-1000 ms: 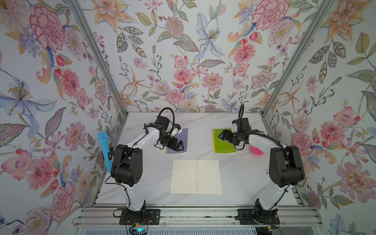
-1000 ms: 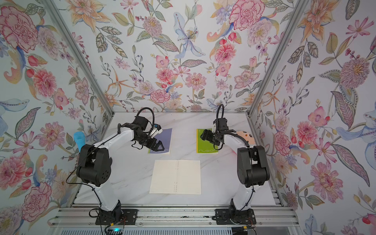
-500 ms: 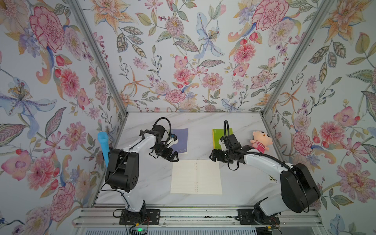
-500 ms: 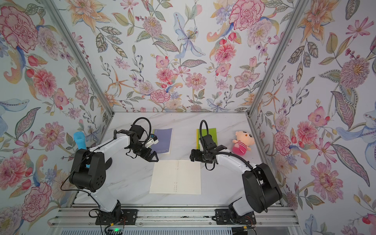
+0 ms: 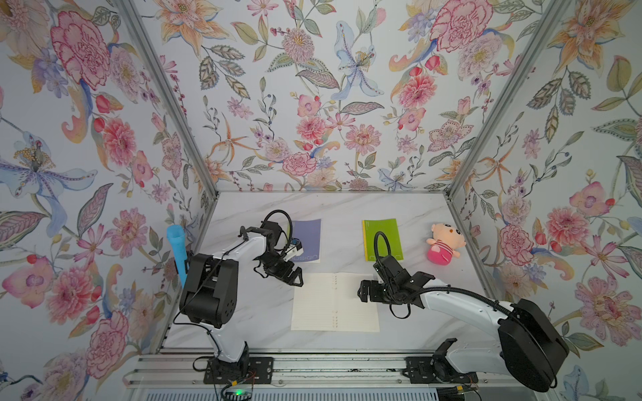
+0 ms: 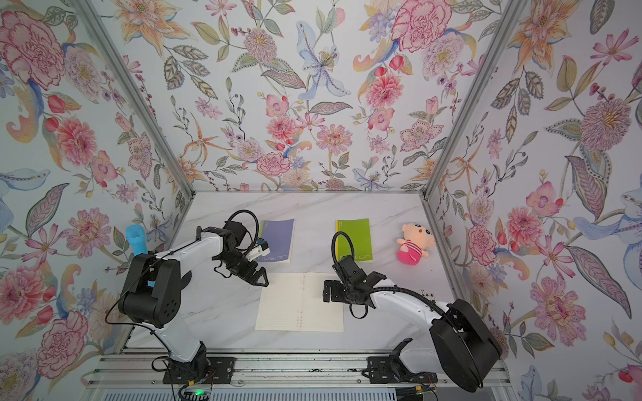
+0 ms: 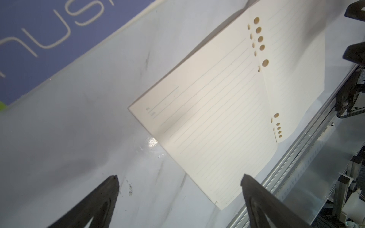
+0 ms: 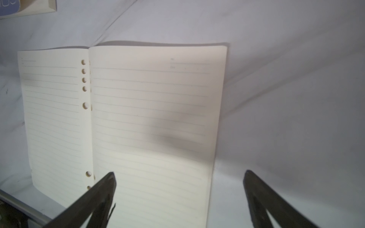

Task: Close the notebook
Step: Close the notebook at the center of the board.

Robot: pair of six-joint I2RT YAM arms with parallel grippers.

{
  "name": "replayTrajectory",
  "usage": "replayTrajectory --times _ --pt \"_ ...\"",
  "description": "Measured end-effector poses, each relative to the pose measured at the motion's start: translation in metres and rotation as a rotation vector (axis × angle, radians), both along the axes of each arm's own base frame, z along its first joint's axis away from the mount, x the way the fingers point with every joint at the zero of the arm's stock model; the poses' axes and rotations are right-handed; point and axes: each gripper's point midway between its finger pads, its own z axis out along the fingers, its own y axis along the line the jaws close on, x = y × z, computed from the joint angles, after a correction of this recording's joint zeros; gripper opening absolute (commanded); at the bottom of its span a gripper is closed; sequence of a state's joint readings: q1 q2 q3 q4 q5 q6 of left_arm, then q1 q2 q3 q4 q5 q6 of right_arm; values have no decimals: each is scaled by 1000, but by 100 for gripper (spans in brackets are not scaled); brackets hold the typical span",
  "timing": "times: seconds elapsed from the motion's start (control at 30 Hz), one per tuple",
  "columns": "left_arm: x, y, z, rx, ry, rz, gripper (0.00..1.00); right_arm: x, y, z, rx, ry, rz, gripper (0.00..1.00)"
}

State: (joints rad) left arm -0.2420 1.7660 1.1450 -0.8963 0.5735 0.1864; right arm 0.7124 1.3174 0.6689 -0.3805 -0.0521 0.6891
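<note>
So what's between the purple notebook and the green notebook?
Nothing sits there. Between the purple notebook and the green notebook there is only bare marble table. Both top views show this.

"nusign" stands on the purple notebook (image 6: 279,236); likewise the green notebook (image 6: 354,237)

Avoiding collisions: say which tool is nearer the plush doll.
Right. The right tool is over the open notebook's doll-side edge; the left tool is at its opposite corner, farther from the plush doll.
</note>
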Motion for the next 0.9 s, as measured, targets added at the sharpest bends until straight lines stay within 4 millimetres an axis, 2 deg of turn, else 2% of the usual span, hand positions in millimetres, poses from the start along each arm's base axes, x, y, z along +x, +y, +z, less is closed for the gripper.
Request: replayTrajectory --times 0.2,0.33,0.9 --pt "-5 0 -15 12 85 -32 100 -6 -5 -11 -12 24 -15 100" --pt "-3 -3 -13 14 98 -59 100 -8 -7 -16 -24 40 -17 100" --pt "-10 -12 -14 21 181 -125 100 4 9 -15 20 -5 -2 100"
